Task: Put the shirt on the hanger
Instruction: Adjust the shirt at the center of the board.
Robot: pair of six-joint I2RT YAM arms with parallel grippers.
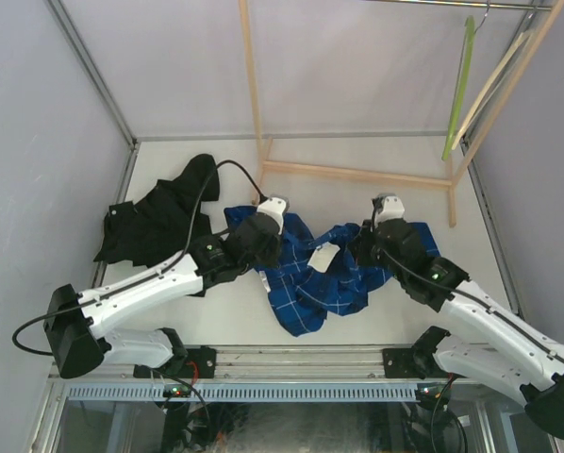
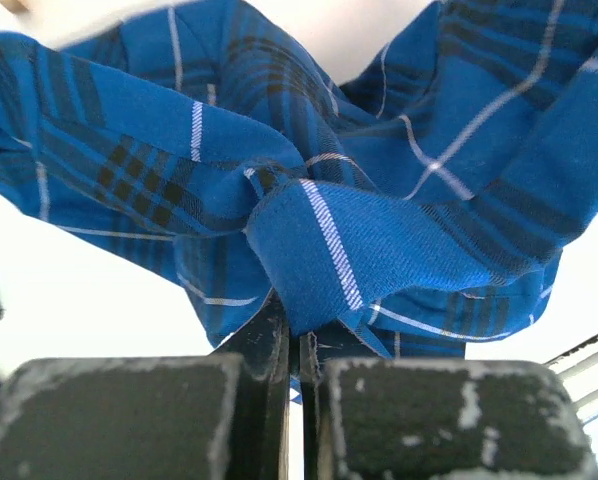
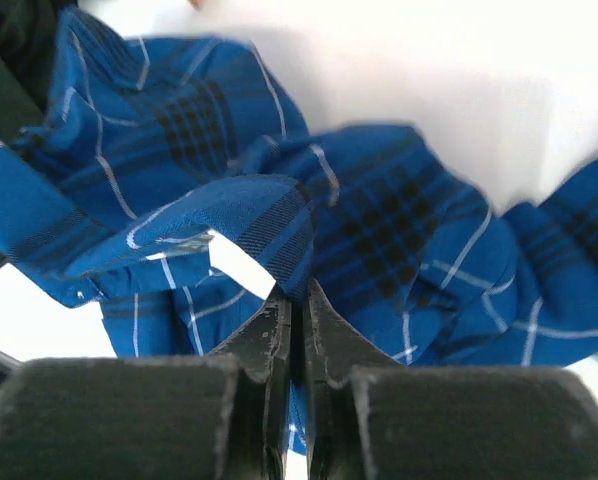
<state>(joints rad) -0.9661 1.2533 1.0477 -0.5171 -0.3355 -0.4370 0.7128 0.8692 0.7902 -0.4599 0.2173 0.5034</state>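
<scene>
Close to the near edge of the table (image 1: 235, 321), the shirt (image 1: 315, 274) is crumpled between the two arms. The left gripper (image 2: 292, 335) is closed tight on a fold at the left side of the shirt, and the cloth rises directly from between its fingers. The right gripper (image 3: 292, 300) is closed too and pinches a fold at the right side, so the cloth is bunched between both grippers. Further left, a black garment (image 1: 159, 217) lies beside the left arm. At the far side stands a wooden rack (image 1: 357, 173). The green hanger (image 1: 459, 90) hangs from its metal bar (image 1: 452, 5) at the top right, well apart from the shirt.
</scene>
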